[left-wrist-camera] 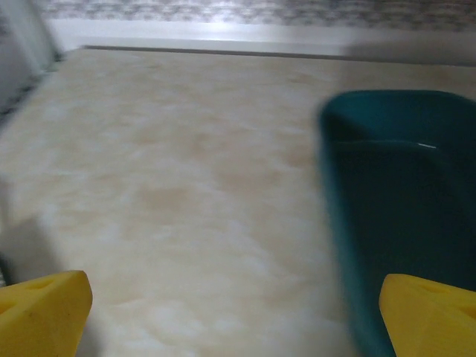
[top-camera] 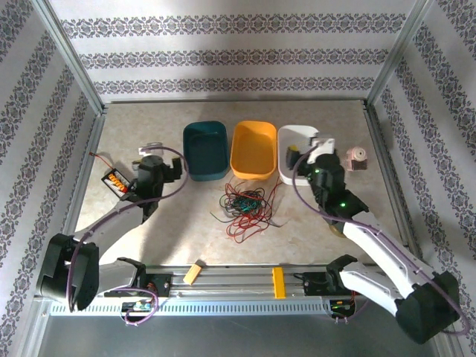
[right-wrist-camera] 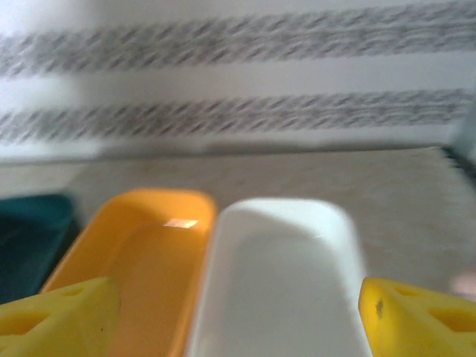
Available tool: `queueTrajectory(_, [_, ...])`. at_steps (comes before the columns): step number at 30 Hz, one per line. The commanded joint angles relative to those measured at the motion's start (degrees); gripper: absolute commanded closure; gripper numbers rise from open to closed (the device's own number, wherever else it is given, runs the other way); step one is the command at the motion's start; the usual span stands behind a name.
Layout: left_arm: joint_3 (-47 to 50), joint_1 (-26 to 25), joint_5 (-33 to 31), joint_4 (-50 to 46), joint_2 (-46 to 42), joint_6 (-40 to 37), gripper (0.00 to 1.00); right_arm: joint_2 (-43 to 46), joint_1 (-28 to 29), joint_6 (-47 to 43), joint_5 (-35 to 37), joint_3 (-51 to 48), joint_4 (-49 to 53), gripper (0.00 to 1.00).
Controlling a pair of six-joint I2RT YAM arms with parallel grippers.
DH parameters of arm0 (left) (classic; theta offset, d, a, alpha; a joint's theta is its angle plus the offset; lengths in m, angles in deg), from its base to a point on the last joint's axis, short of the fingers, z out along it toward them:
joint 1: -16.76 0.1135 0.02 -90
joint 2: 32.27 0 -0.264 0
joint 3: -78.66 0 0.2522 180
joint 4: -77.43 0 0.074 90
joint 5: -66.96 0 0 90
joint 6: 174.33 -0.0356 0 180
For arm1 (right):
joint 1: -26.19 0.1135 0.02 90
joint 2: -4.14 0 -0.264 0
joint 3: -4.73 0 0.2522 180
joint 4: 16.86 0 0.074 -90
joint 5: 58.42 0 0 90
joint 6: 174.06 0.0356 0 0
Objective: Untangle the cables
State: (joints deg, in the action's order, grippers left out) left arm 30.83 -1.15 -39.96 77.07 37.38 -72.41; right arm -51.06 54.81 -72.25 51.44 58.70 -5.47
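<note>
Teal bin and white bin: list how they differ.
The teal bin is dark, the white bin pale. The teal bin ends the row on the left, the white bin on the right. The right arm reaches over the white bin; the teal bin stands uncovered. Both are rounded, empty-looking tubs.

Three bins sit side by side at the back of the bench: teal bin on the left, orange bin in the middle, white bin on the right. Over by the left edge lies a black-and-orange battery box with a short red lead. Far right, a small pink object. On the front rail, a tan block and a yellow block, well apart.
</note>
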Motion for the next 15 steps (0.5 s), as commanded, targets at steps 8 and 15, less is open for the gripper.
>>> queueTrajectory(8, [-3.9,-15.8,11.4,-2.3,8.4,15.5,0.01,-14.6,13.1,8.8,-20.1,6.0,16.4,0.47])
queueTrajectory(15, [-4.8,-16.6,17.7,-0.5,10.6,14.8,0.01,-16.3,14.8,4.7,-25.6,6.1,23.1,0.52])
